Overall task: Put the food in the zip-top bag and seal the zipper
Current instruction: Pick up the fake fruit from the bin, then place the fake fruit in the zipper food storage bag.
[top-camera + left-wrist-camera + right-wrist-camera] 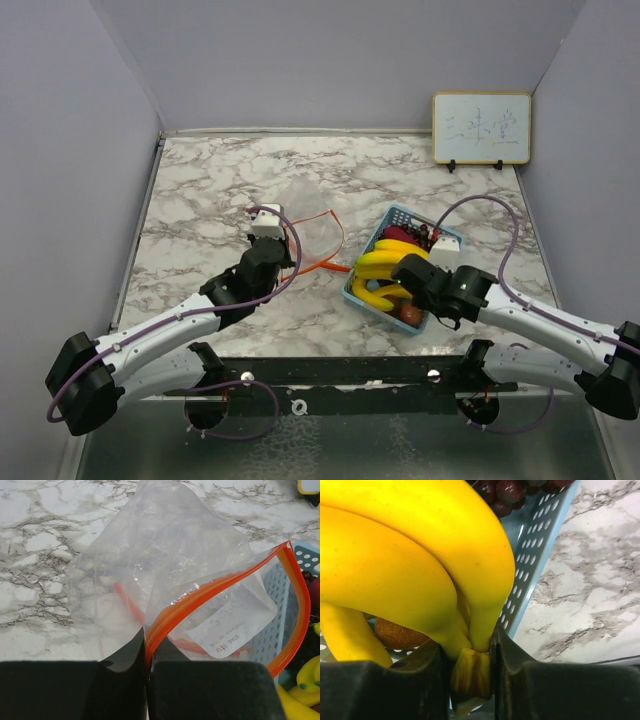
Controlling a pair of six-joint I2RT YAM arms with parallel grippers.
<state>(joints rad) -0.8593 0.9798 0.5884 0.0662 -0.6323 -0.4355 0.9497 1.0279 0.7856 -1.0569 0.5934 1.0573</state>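
Note:
A clear zip-top bag [165, 565] with an orange zipper rim [220, 582] lies on the marble table, mouth open toward the basket; it also shows in the top view [310, 235]. My left gripper [146, 652] is shut on the bag's orange rim. The bunch of yellow bananas [405, 560] sits over the light blue basket [365, 295]. My right gripper [470, 672] is shut on the bananas' stem. Dark purple grapes [507, 490] lie at the basket's far end. A small red round fruit [410, 313] lies at the near end. The magenta piece [314, 592] barely shows.
A white signboard [481, 127] stands at the back right against the wall. The basket's perforated wall [535, 545] runs beside my right fingers. Grey walls close in the table on three sides. A black rail runs along the near edge.

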